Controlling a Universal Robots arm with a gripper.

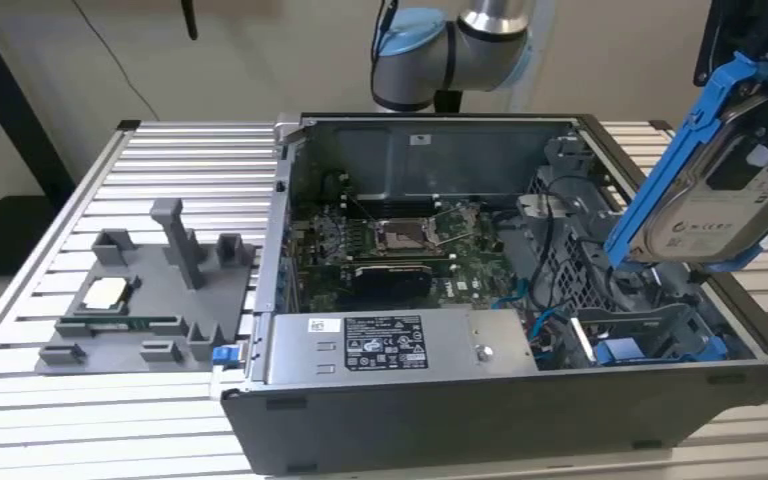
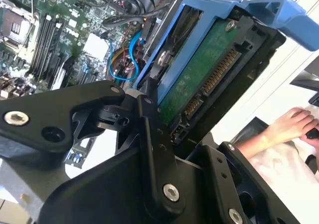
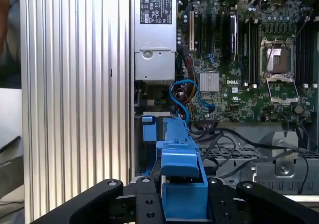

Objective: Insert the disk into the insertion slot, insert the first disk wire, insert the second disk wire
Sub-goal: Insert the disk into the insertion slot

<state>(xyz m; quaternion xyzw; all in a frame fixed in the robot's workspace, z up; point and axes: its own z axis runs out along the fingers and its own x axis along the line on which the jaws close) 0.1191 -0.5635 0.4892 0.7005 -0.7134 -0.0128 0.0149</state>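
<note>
The disk (image 1: 720, 205), a silver-grey drive with a white label in a bright blue carrier, hangs steeply tilted above the open computer case at the exterior view's right. My gripper (image 1: 755, 120) is shut on it from above. In the first wrist view, my gripper (image 3: 182, 196) clamps the blue carrier between its black fingers (image 3: 144, 204). The second wrist view shows the disk's green circuit board (image 2: 199, 74) and connectors. The insertion slot (image 1: 651, 338), a grey metal bay with blue tabs, sits below the disk in the case's near corner. Blue disk wires (image 3: 187, 97) curl beside the bay.
The case holds a motherboard (image 1: 398, 240) and a grey labelled power-supply box (image 1: 384, 345) along its near side. A grey fixture (image 1: 144, 300) with small parts lies on the slatted metal table (image 1: 37, 390) at the exterior view's left. A person's hand (image 2: 289, 124) rests outside the case.
</note>
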